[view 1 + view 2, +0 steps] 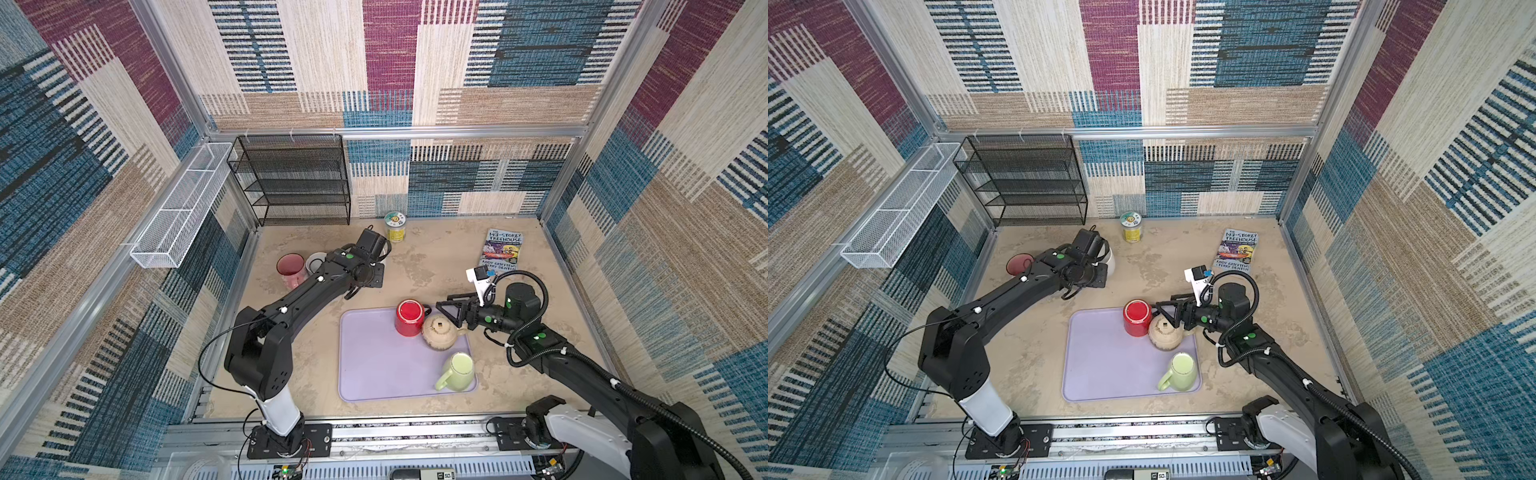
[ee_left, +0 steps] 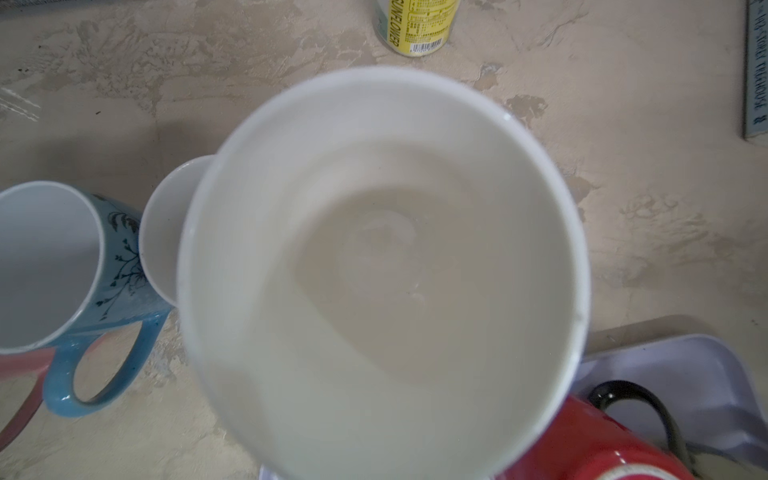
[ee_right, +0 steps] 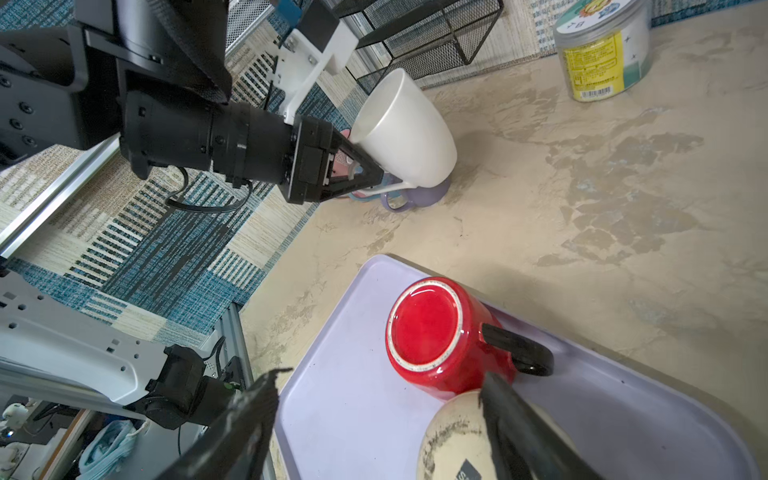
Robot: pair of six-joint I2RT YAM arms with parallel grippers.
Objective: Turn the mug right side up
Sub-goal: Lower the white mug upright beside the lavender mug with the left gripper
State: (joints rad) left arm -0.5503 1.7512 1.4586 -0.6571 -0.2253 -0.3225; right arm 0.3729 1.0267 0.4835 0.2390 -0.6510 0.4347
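Since the red mug (image 1: pixel 409 318) sits base-up, the right gripper (image 1: pixel 448 306) hangs open beside it; the left gripper (image 3: pixel 376 176) clamps the white mug (image 3: pixel 407 129).

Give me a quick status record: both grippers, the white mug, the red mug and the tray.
left gripper: shut on the white mug at its handle
white mug: tilted, mouth facing the left wrist camera
right gripper: open, empty, beside the red mug
red mug: upside down on the tray
tray, other items: beige mug, green mug
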